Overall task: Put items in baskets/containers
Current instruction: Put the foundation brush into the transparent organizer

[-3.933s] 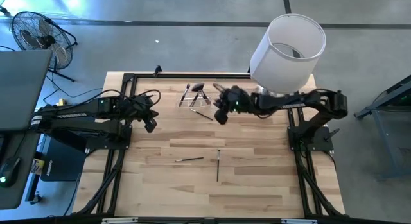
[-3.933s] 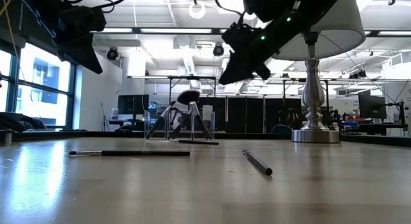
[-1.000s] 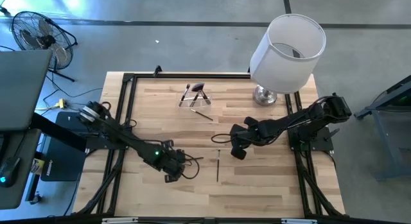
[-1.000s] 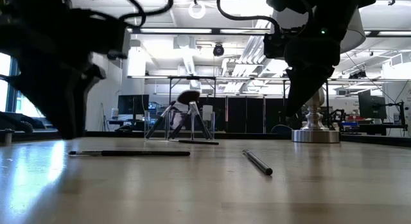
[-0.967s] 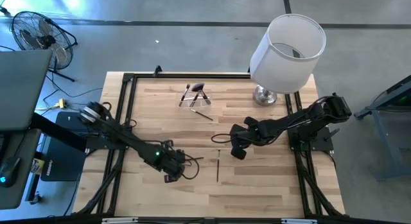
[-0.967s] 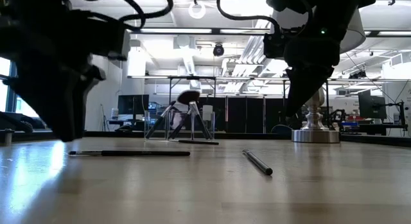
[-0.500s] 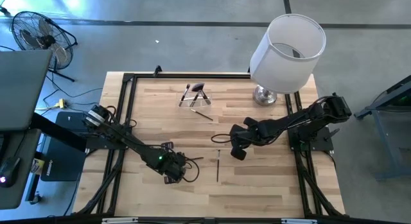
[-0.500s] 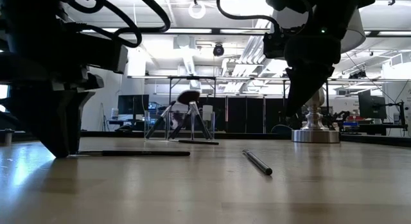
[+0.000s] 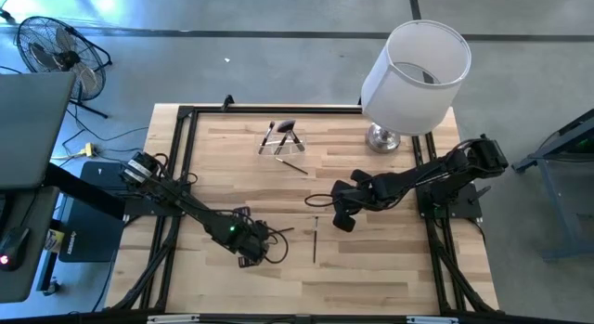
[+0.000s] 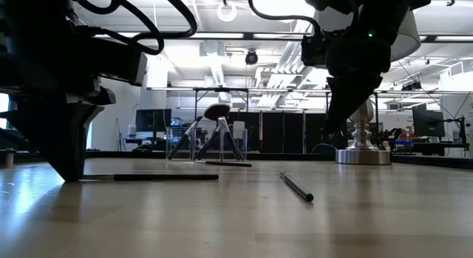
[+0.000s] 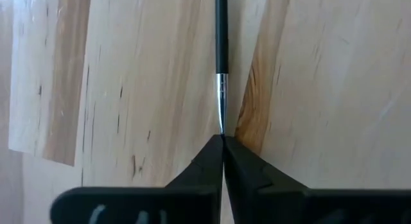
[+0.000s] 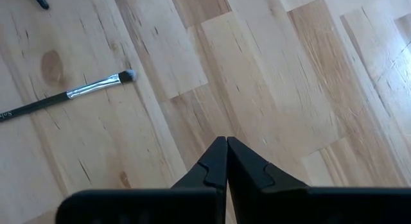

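Left tool [image 11: 222,142] down at the table [image 9: 390,268] surface, near the middle of the front half, a little toward the left edge; fingers pressed together on the silver tip end of a slim brush [image 11: 221,54], which lies flat on the wood and runs straight away from the tool. Low view shows the same: left tool's dark bulk resting at the table, brush handle stretching out from it along the surface. Right tool [image 12: 226,142] hangs above the table around its centre, toward the right edge side, fingers pressed together with nothing between them. In its wrist view a second brush [image 12: 64,95], silver ferrule and small pale head, lies flat on the boards off to one side, apart from the fingers. A third loose brush [image 9: 315,247] lies between the two tools, pointing toward the front edge; in the low view it shows as a dark stick angled toward the camera. Clear holder [image 9: 281,141] stands near the back edge, left of centre, with several brushes leaning in it, one with a round fluffy head. One more brush [image 9: 292,166] lies on the table just beside the holder. Lamp with white shade [image 9: 415,64] at the back right corner.
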Available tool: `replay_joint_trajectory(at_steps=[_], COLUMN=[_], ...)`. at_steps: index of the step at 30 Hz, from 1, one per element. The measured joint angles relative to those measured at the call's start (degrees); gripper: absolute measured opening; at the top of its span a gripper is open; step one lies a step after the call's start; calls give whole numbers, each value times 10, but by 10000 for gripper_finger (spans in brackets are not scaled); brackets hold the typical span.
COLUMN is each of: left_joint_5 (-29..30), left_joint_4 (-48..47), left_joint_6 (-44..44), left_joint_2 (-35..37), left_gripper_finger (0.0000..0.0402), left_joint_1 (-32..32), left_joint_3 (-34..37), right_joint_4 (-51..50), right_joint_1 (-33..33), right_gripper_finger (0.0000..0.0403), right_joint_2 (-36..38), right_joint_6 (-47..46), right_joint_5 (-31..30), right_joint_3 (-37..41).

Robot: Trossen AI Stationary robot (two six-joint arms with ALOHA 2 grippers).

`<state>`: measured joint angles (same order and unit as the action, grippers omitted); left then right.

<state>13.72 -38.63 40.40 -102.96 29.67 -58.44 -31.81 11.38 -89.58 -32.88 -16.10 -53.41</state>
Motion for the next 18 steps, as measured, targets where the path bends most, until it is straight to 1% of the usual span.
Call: replay_joint_trajectory(at_steps=[4, 9, 13, 18], left_joint_5=[1, 1, 4, 6], left_joint_4=[-1, -15, -23, -16], left_joint_6=[32, 66, 90, 152], left_joint_2=[0, -2, -3, 4], left_gripper_finger=[2, 1, 1, 0], left_joint_1=[0, 0, -1, -6], left_joint_3=[-2, -22, -32, -26], right_joint_4=[0, 0, 9, 23], right_joint_1=[0, 0, 0, 0], right_gripper_finger=[3, 9, 7, 1], right_joint_2=[0, 0, 0, 0], right_joint_6=[6, 5, 14, 31], right_joint_5=[0, 0, 0, 2], right_joint_3=[0, 0, 0, 0])
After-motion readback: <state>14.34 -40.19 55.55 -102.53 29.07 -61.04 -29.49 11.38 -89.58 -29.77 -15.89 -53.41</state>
